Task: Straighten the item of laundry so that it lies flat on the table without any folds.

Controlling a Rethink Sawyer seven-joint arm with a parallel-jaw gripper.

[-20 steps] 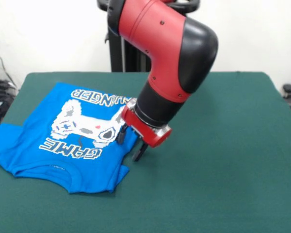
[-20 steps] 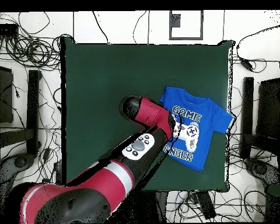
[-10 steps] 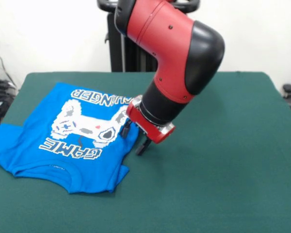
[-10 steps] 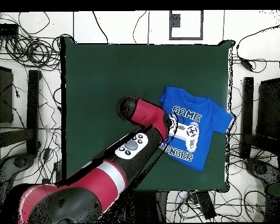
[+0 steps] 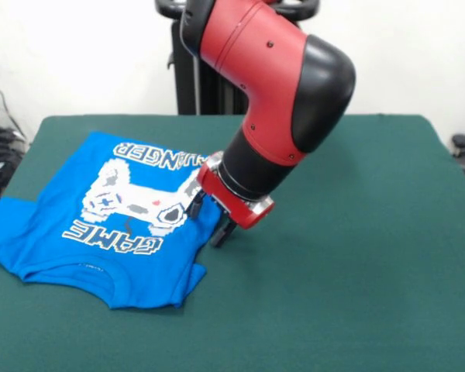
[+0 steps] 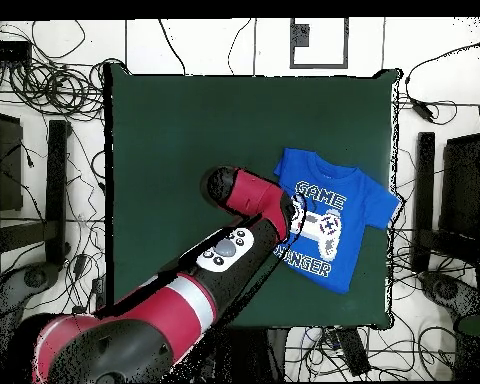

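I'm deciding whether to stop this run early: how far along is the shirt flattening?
Mostly done: the bright blue T-shirt with the game-controller print lies print-up and largely spread on the dark green felt table. In hand: the red and black arm's gripper is open at the shirt's side edge, one finger over the cloth, one over the table. Left: the sleeve beside the gripper looks tucked or bunched near the front corner, and the opposite sleeve reaches the table's edge.

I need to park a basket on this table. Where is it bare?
Bare felt runs from the gripper to the table edge away from the T-shirt, and along the camera-side edge. The shirt's side is crowded.
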